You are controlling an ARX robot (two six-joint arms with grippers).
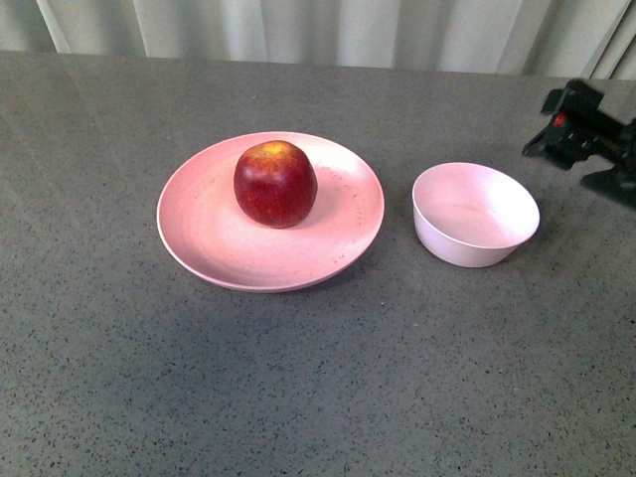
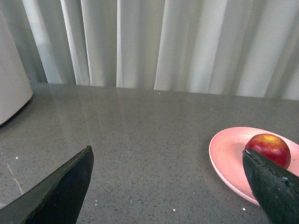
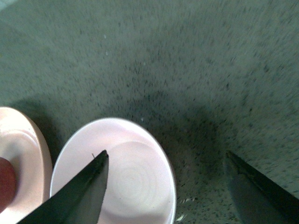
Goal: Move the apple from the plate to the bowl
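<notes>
The dark red apple [image 1: 275, 183] sits on the wide salmon-pink plate [image 1: 204, 241] at the table's middle. The small pale pink bowl [image 1: 475, 214] stands empty to the plate's right. My right gripper [image 1: 586, 134] is at the far right edge, beyond the bowl, open and empty. In the right wrist view the gripper [image 3: 166, 161] hangs over the bowl's [image 3: 135, 179] edge, with the plate [image 3: 21, 154] beside it. My left gripper [image 2: 168, 156] is open and empty; the left wrist view shows the apple [image 2: 268, 147] on the plate [image 2: 229, 156] behind one finger. The left arm does not show in the front view.
A grey speckled table [image 1: 318, 378] holds everything. Pale curtains [image 1: 328, 30] hang behind its far edge. A white rounded object [image 2: 11, 88] stands at the side in the left wrist view.
</notes>
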